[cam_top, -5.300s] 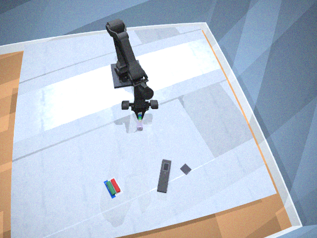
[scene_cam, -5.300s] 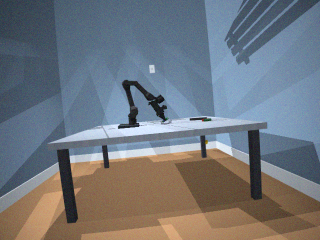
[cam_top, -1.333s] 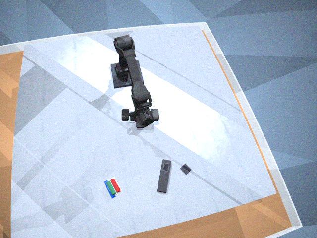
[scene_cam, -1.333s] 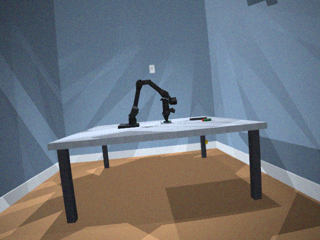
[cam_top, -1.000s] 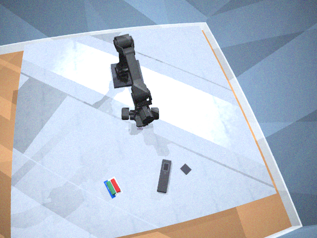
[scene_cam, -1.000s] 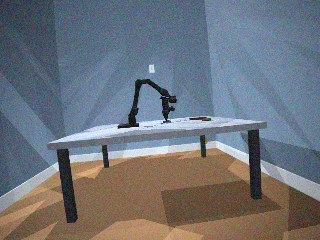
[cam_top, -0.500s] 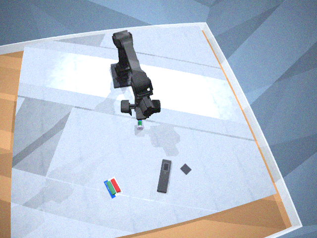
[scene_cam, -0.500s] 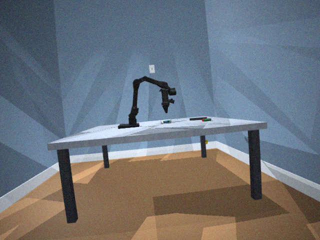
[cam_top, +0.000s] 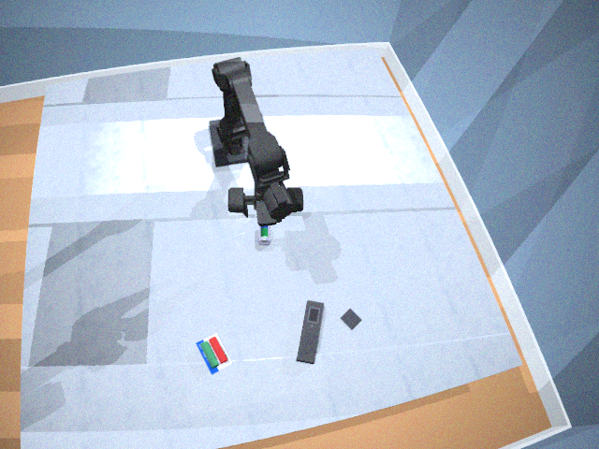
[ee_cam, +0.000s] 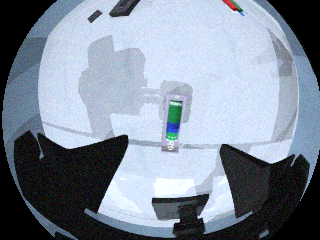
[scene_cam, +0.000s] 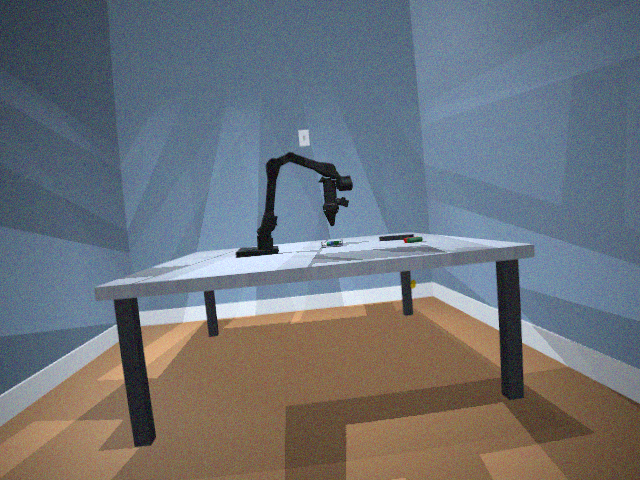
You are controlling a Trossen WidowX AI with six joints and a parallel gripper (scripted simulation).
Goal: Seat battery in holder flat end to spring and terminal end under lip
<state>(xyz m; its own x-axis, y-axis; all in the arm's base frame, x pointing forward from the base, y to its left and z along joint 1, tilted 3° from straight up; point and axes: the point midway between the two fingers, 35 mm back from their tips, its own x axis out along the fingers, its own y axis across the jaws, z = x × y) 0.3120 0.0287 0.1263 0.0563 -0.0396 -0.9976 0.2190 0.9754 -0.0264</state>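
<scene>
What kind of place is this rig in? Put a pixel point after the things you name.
Probably a plain room used as a robot test area: an arm [cam_top: 266, 152] [scene_cam: 269, 196] on a table [scene_cam: 320, 273], blue walls [scene_cam: 206, 77], wood-look floor [scene_cam: 248, 372].

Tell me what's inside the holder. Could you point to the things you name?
The holder [cam_top: 264, 242] [ee_cam: 183, 107] has a green and blue battery [cam_top: 264, 233] [ee_cam: 174, 114] lying lengthwise in it. The holder's floor under the battery is covered, so I can't see that.
</scene>
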